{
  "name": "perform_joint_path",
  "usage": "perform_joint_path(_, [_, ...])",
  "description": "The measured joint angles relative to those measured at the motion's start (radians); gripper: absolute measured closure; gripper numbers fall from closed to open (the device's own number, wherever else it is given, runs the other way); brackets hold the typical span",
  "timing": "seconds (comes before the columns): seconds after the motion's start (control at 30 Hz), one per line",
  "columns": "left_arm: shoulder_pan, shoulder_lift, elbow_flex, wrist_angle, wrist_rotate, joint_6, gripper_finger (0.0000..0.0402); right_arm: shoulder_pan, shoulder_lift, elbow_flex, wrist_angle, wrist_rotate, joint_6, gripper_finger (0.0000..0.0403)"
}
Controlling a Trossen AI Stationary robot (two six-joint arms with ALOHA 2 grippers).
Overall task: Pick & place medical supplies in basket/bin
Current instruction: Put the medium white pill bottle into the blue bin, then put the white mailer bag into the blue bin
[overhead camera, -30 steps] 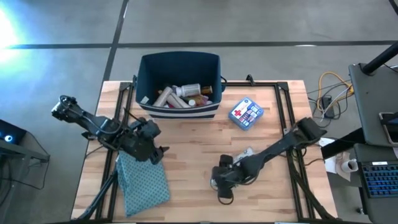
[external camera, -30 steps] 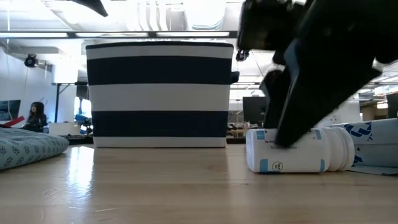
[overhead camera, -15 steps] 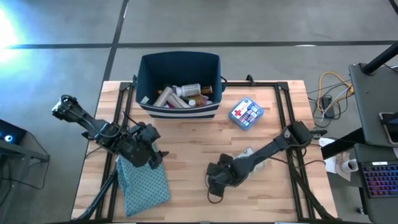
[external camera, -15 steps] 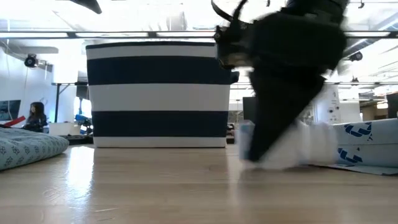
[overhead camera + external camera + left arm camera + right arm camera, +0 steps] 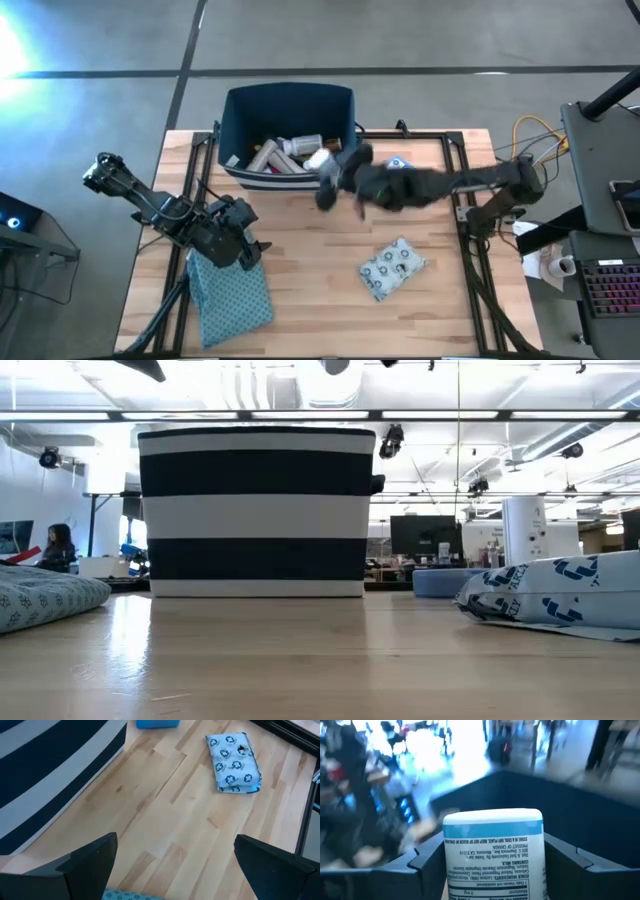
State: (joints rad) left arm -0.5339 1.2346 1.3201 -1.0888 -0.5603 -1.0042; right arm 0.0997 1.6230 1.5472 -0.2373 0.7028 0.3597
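The big navy soft-sided bin with white stripes (image 5: 290, 135) sits at the table's far edge, bottles and tubes piled inside. My right gripper (image 5: 325, 178) is over the bin's near right corner, fingers clamped on a white pill bottle with a blue band (image 5: 493, 851). The grey patterned pouch (image 5: 393, 267) lies well in front of the bin, to the right. My left gripper (image 5: 243, 250) hangs open, front-left of the bin, at the teal dotted cloth (image 5: 232, 295).
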Motion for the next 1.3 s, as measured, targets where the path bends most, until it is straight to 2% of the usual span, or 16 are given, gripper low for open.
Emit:
perform_joint_path(0.1, [0.000, 0.000, 0.000, 0.003, -0.018, 0.000, 0.0024, -0.114, 0.015, 0.062, 0.027, -0.067, -0.091, 0.0162])
perform_joint_path(0.2, [0.000, 0.000, 0.000, 0.007, -0.043, -0.011, 0.0024, -0.251, 0.073, 0.128, -0.017, -0.143, -0.069, 0.0169])
perform_joint_path(0.33, [0.000, -0.001, 0.000, 0.008, -0.057, -0.030, 0.0024, -0.396, 0.174, 0.252, -0.186, -0.346, 0.020, 0.0163])
perform_joint_path(0.43, [0.000, -0.005, 0.000, -0.002, -0.079, -0.046, 0.0024, -0.435, 0.256, 0.353, -0.336, -0.391, 0.030, 0.0153])
perform_joint_path(0.63, [0.002, -0.019, 0.001, -0.047, -0.141, -0.096, 0.0024, -0.435, 0.383, 0.527, -0.491, -0.304, -0.109, 0.0122])
perform_joint_path(0.8, [0.005, -0.031, 0.001, -0.068, -0.223, -0.097, 0.0024, -0.414, 0.432, 0.636, -0.605, -0.293, -0.170, 0.0083])
perform_joint_path(1.0, [0.018, -0.045, 0.001, -0.088, -0.312, -0.095, 0.0024, -0.378, 0.379, 0.658, -0.775, -0.251, -0.149, 0.0058])
perform_joint_path(1.13, [0.055, -0.047, 0.001, -0.088, -0.313, -0.059, 0.0024, -0.344, 0.313, 0.653, -0.951, -0.254, -0.046, 0.0061])
perform_joint_path(1.3, [0.097, -0.047, 0.001, -0.085, -0.309, 0.017, 0.0024, -0.249, 0.241, 0.642, -1.183, -0.262, 0.037, 0.0071])
